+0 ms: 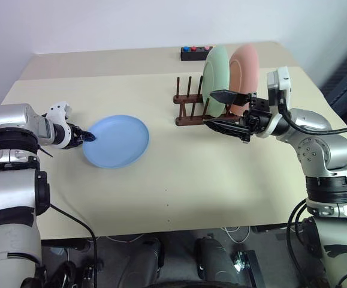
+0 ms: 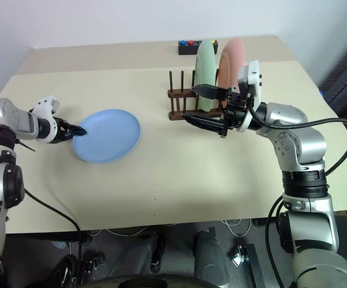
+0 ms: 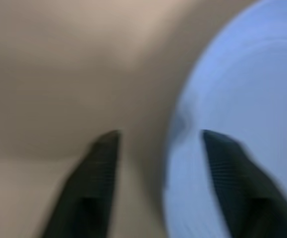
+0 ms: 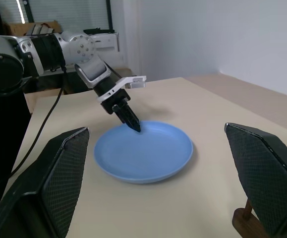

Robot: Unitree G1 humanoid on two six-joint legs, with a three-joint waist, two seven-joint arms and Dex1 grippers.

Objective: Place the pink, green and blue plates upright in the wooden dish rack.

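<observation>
Three plates are in view, and two of them already stand upright in the wooden dish rack (image 1: 192, 108) at the far right part of the table (image 1: 179, 180): one green plate (image 1: 216, 71) and one pink plate (image 1: 244, 69), side by side, the pink one farther toward the table's right edge. The one blue plate (image 1: 117, 141) lies flat on the table, well apart from the rack, over on the left.

The left tool (image 1: 88, 136) points down at the near-left rim of the blue plate. In the left wrist view its two fingers (image 3: 96, 168) stand a little apart, one on each side of the plate's rim, one over the blue surface and one over the bare table; whether they pinch the rim I cannot tell.

The right tool (image 1: 224, 109) hangs in the air just in front of the rack, pointing left across the table, its two fingers spread wide with nothing between them.

One small black box with coloured buttons (image 1: 196, 53) sits at the far edge behind the rack.
</observation>
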